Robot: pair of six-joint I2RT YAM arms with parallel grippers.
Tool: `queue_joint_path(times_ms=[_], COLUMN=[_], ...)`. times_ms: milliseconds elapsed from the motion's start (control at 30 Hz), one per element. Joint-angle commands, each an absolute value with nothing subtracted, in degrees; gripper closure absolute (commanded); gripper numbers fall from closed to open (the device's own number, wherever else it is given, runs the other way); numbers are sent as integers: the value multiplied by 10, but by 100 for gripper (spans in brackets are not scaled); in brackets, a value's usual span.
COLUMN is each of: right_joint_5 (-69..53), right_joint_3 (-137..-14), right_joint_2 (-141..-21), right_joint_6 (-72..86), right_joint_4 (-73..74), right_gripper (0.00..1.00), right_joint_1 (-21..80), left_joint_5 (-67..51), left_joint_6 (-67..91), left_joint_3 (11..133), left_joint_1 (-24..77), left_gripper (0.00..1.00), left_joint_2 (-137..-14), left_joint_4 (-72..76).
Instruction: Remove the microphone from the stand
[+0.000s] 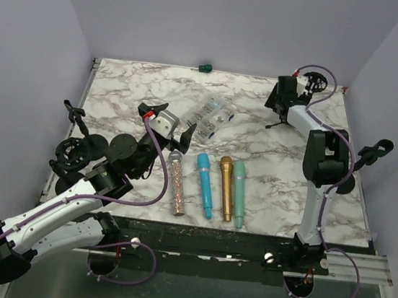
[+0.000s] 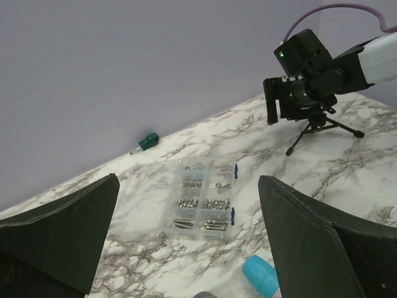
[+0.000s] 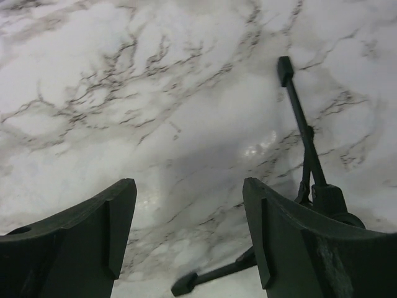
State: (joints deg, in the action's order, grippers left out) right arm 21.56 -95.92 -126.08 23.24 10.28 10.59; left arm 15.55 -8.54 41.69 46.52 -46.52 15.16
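Claws are hanging open and empty: the right claw [image 3: 187,184] poised at the tripod stand [image 2: 316,129], likely lining up a grasp yet hiding any microphone there, the left claw [image 2: 187,180] idling near four microphones [image 1: 224,188] lying on the counter [image 1: 133,90].

Counter [image 1: 119,88]: white marble, grey-black veining throughout.
Walls [image 1: 222,21]: flat pale lavender-grey, no pattern.
Glitter microphone [image 1: 178,188]: silver-gold sparkle body, grey mesh head.
Blue microphone [image 1: 205,185]: bright sky blue all over.
Gold microphone [image 1: 226,188]: metallic gold.
Green microphone [image 1: 238,192]: mint green.
Stand [image 1: 282,121]: plain black tripod.
Screwdriver [image 1: 205,67]: dark green handle.
Parts box [image 2: 201,205]: clear plastic, blue clasps, silvery contents.
Cables [image 1: 152,187]: purple.
Left arm [image 1: 53,215] and right arm [image 1: 312,206]: white links, black joints.
Left hand [image 2: 188,198] and right hand [image 3: 189,211]: matt black fingers.
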Motion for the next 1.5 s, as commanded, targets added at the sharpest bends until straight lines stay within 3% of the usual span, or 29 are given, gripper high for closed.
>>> queue_joint_path(times_ms=[0, 567, 767, 900, 1100, 1467], right_joint_5=[235, 257, 203, 200, 206, 218], right_joint_3=[-925, -874, -861, -823, -758, -631], right_joint_2=[-1271, -1250, -1219, -1171, -1095, -924], right_joint_6=[254, 257, 257, 246, 240, 248], right_joint_4=[155, 153, 145, 122, 112, 120], right_gripper=[24, 24, 23, 13, 7, 3], right_joint_1=[70, -24, -21, -3, 44, 187], left_joint_5=[146, 144, 143, 144, 143, 137], left_joint_6=[-87, -85, -83, -85, -84, -73], left_joint_3=[433, 434, 434, 435, 437, 440], left_joint_1=[467, 467, 467, 467, 467, 467], left_gripper=[2, 1, 1, 1, 2, 2], left_joint_2=[-464, -471, -474, -479, -486, -487], left_joint_4=[157, 156, 156, 156, 154, 147])
